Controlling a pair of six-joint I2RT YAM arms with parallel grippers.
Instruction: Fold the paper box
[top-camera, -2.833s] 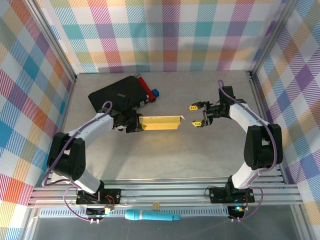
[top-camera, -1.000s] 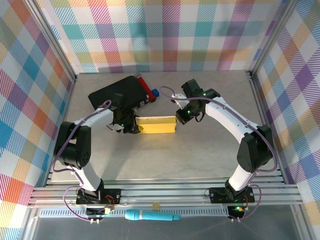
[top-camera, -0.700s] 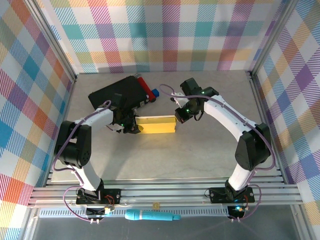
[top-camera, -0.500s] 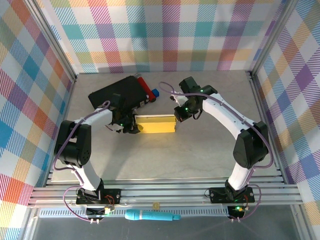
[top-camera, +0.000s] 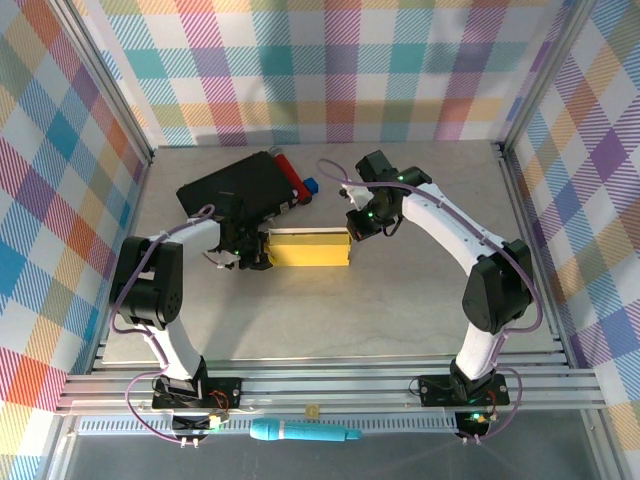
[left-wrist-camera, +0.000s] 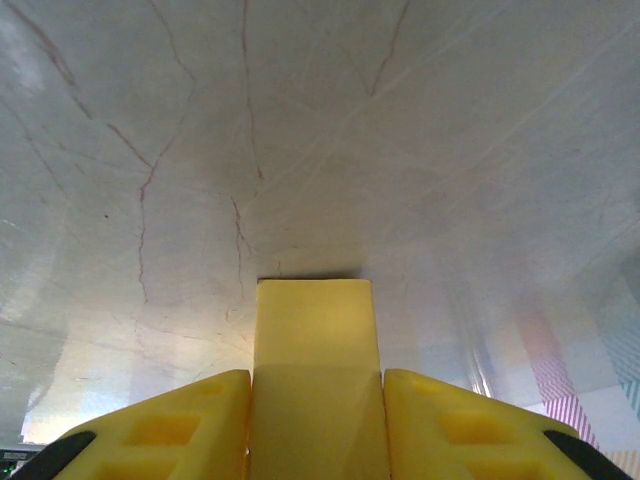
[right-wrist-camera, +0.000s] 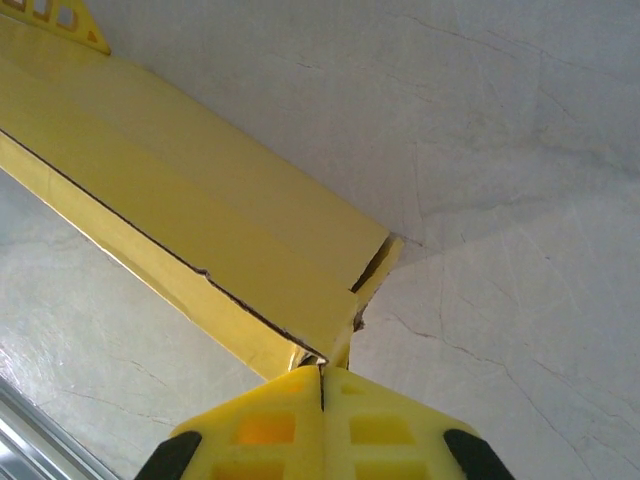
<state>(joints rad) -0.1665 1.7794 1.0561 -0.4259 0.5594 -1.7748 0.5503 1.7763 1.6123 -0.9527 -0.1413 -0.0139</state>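
Where the left claw (left-wrist-camera: 316, 400) pinches, the paper box (top-camera: 307, 249) ends.

White arms (top-camera: 452, 226), blk joints (top-camera: 497, 296), purple cables (top-camera: 329, 171), yellow end effector fingers (left-wrist-camera: 165, 432).

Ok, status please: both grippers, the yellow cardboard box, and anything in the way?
Left gripper shut on thin yellow cardboard box, left end. Right gripper shut, tips at its right end flap. Black rectangular case behind, apart from box.

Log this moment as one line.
task: fold box | left pincer: shut on box's left end | right pincer: shut, tips at right end flap
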